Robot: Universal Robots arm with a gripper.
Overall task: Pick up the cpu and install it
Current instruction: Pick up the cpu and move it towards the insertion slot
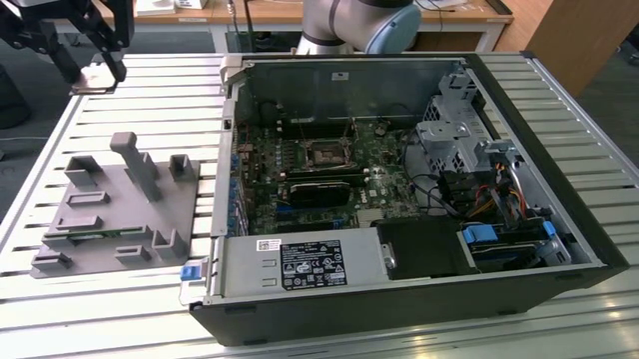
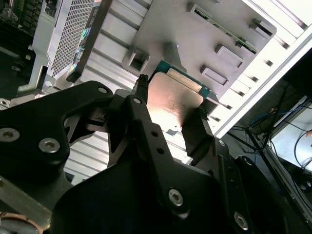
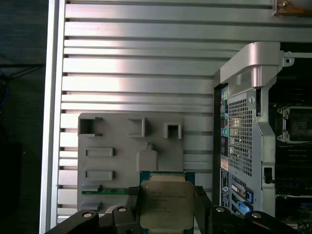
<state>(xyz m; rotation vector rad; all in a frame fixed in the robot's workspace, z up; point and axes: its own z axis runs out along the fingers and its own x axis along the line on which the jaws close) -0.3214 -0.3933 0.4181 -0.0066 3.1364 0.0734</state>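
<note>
My fingers [image 3: 202, 208] are clamped on the cpu [image 3: 165, 204], one on each of two opposite edges, and I hold it in the air, clear of the surface [image 3: 146, 48]. In the first wrist view its silver-grey metal top faces up toward me and lies flat, about level with the surface under it. The chip is close to square, so I can tell no real long axis; its thin green rim sticks out past my fingertips, pointing away from my palm. In the second wrist view the cpu [image 2: 173, 100] shines between the same black fingers [image 2: 195, 134], the rim again at the far end. Beyond my fingertips and lower down lies the grey fixture [image 3: 112, 141] with its raised blocks, resting on the slats. In the exterior view my fingers [image 1: 72, 63] hang over the far corner of the surface [image 1: 150, 105] at that view's left, with the cpu [image 1: 100, 76] between them, apart from the fixture [image 1: 110, 217]. The open case [image 1: 420, 314] lies to the side of my fingers, toward that view's right, and the socket [image 1: 325, 155] on the board inside it is well apart from them.
</note>
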